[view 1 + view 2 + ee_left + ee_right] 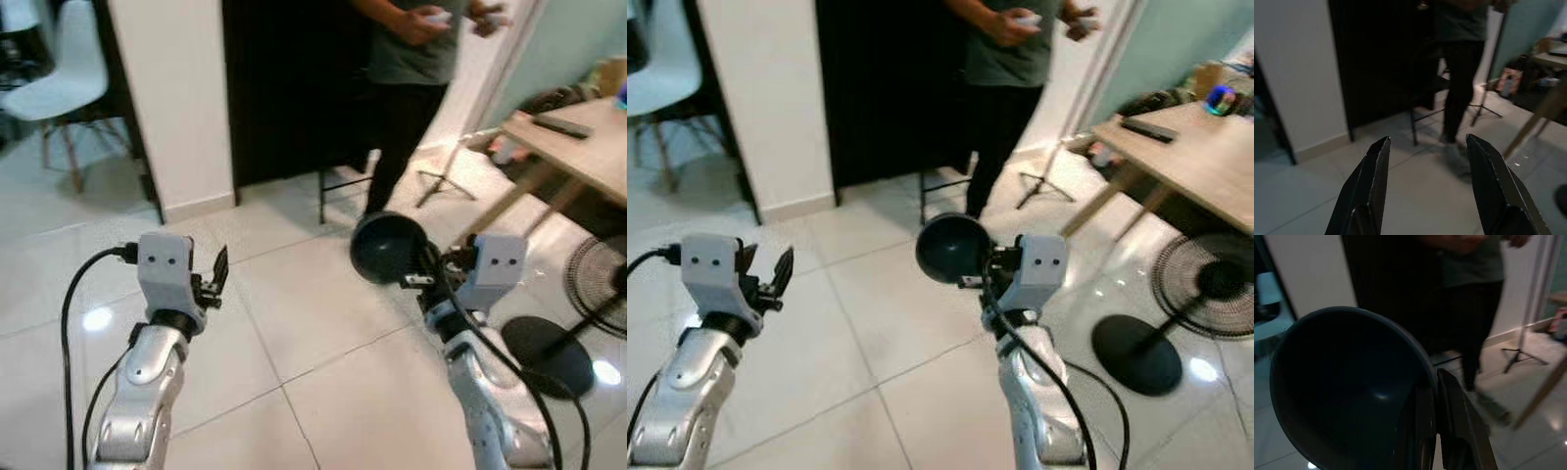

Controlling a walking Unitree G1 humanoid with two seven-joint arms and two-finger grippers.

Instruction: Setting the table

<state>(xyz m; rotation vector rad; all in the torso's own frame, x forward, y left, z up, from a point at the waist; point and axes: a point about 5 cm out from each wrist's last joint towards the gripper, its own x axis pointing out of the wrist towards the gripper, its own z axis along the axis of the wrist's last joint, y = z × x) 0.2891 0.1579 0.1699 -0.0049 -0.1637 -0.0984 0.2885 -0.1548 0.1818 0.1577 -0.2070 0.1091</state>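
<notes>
Risk: dark bowl (pixel 388 248), pinched by its rim in right hand (pixel 423 278), may slip mid-carry over the floor (pixel 294 333); left hand (pixel 214 277) spread, empty.

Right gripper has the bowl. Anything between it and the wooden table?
Nothing on the direct line. The bowl, held by the right gripper, faces open tiled floor toward the table; a floor fan and a tripod flank the path.

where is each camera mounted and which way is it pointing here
left eye view: on the head, facing forward and down at the tiled floor; both silver arms show, the right gripper pinching a dark bowl.
right eye view: the other eye, same scene.
left wrist view: along the open left gripper.
right wrist view: along its fingers, into the bowl.
Shared: all four show a standing person and the wooden table.
</notes>
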